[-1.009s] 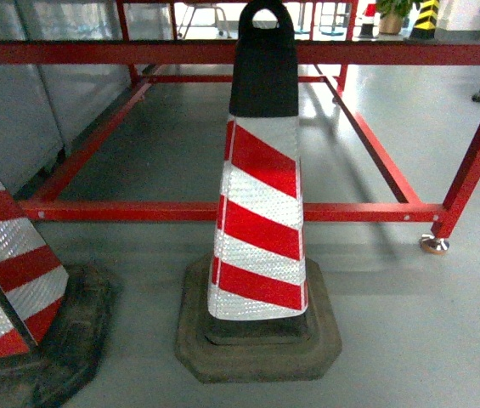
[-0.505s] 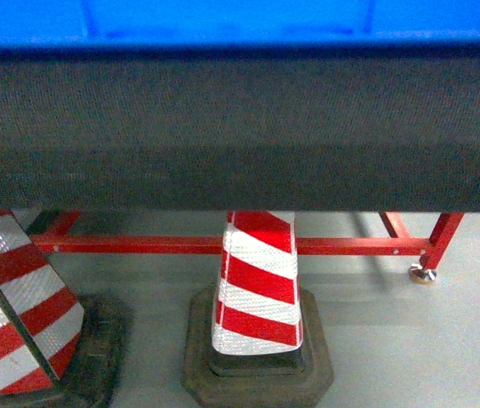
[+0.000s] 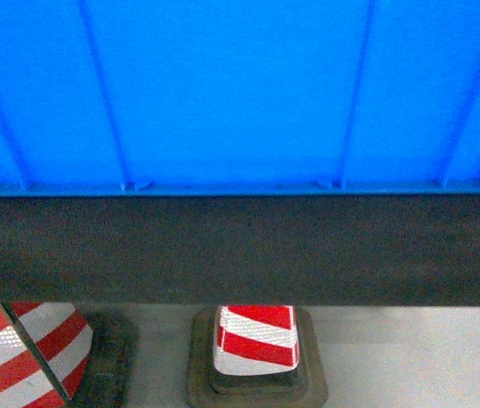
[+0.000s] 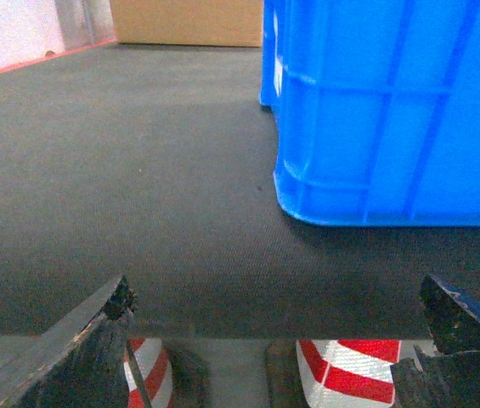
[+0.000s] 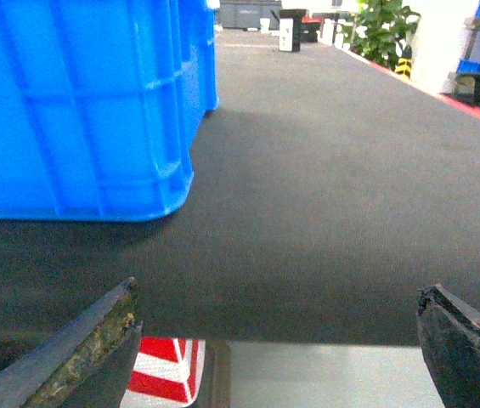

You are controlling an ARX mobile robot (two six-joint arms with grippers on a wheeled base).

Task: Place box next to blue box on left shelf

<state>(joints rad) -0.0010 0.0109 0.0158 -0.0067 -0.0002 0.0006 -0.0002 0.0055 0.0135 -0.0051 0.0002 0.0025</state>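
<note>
Both grippers (image 4: pixel 273 340) (image 5: pixel 273 340) open-jawed below box (image 3: pixel 240 93)

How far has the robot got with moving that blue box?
Barely begun. The box sits on a dark grey surface, ungrasped. The left hand and right hand are open and empty, short of the surface's near edge. Grasping, carrying and setting it on the shelf remain; no shelf is visible.

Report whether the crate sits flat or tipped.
Flat: the crate has its bottom edge flush on the dark mat; the right wrist view shows the same.
</note>
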